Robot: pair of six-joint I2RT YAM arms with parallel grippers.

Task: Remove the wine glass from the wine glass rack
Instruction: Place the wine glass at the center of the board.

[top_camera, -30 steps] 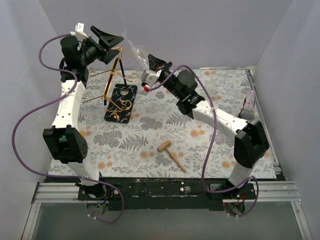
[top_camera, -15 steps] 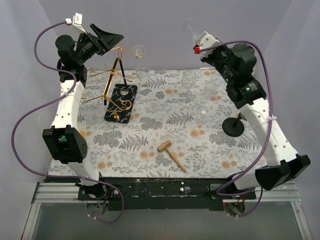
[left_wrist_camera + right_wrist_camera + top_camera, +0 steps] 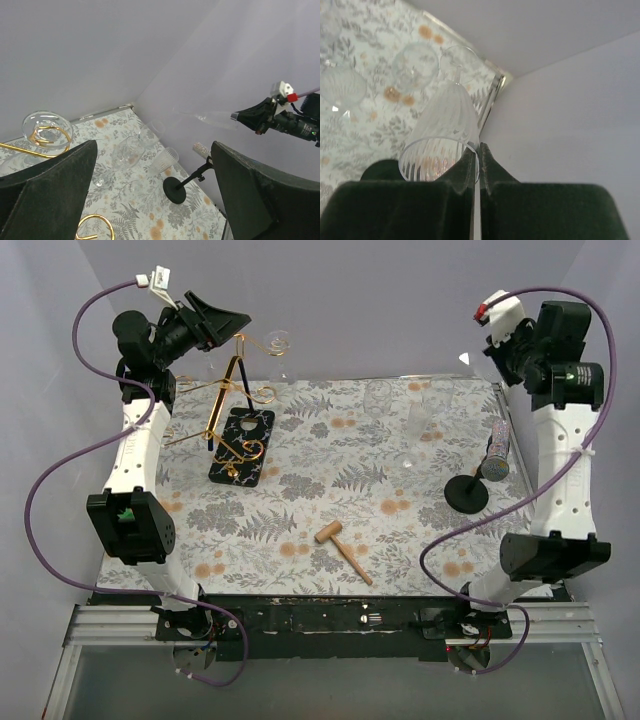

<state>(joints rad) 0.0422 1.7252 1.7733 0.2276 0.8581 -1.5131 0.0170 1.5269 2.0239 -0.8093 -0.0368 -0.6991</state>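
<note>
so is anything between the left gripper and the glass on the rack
Nothing visible does. The open left gripper hangs by the rack; the glass sits in a gold scroll just to one side, only air between.

Robot lab test cell; plain pale walls (image 3: 400, 300) box the floral-cloth surface (image 3: 330, 500) on three sides; left arm (image 3: 135, 455) and right arm (image 3: 565, 470) bolted to an aluminium rail (image 3: 110, 625) along its near edge; loose purple cables (image 3: 27, 505); props on it: wine glass rack (image 3: 240, 445), wooden mallet (image 3: 343, 547).
</note>
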